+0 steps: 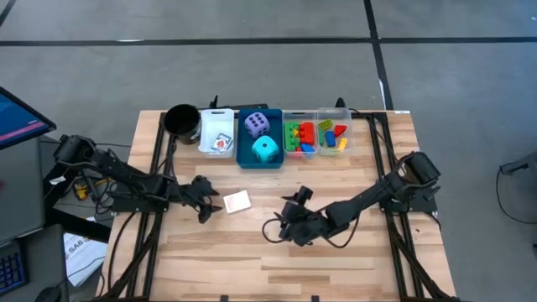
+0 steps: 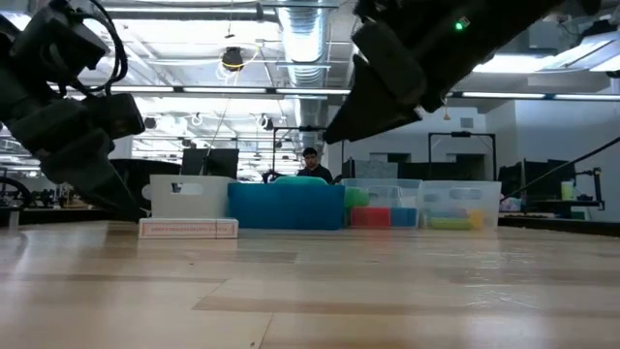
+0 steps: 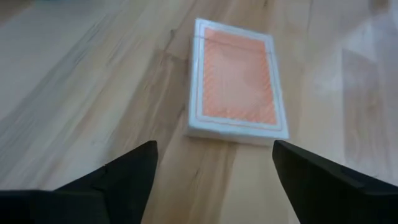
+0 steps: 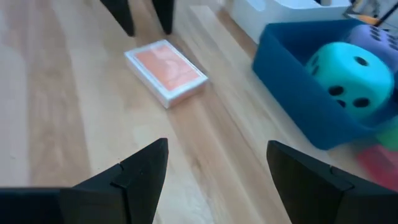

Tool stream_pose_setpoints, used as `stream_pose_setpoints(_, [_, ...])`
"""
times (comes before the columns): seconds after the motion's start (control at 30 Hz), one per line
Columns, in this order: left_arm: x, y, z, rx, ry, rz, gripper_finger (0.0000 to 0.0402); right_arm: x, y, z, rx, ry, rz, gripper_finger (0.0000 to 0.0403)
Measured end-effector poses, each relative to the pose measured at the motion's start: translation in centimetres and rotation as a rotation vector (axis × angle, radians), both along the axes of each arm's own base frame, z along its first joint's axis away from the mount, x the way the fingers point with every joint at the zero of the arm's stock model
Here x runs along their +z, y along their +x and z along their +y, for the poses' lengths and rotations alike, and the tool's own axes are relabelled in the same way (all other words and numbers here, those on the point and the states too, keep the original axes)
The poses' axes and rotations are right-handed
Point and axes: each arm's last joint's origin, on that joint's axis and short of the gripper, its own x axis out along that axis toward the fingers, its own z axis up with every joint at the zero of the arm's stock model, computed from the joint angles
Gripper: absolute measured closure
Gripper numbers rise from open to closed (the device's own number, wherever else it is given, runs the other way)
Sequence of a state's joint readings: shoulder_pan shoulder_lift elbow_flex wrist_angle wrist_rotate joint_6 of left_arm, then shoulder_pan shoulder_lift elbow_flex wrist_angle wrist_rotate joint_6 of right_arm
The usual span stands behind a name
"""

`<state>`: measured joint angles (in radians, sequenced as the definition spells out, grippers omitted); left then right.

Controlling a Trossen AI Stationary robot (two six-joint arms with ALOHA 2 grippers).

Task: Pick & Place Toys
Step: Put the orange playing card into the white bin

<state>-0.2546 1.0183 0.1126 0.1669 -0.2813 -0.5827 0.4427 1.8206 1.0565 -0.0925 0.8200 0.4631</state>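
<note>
Card deck [image 1: 237, 201] lies flat just beyond left gripper [image 1: 207, 204] — fingers spread, holding nothing.

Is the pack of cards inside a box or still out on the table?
Out on the table. The pack of cards lies flat on the bare wood, in front of the white bin, beside the open left hand.

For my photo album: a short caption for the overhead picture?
Two robot arms flank a card deck on the table; toys fill the bins behind.
</note>
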Motion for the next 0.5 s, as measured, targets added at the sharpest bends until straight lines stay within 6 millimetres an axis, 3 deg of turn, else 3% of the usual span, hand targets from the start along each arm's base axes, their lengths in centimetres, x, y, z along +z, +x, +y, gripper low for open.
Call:
stream_pose_setpoints(0.2, [0.5, 0.4, -0.1, 0.0, -0.018, -0.068, 0.0091, 1.0, 0.7, 0.7, 0.154, 0.046, -0.029, 0.0133])
stream_pose_setpoints(0.5, [0.6, 0.5, -0.1, 0.013, -0.028, -0.077, 0.0092, -0.7, 1.3, 1.1, 0.263, 0.043, 0.028, 0.0133])
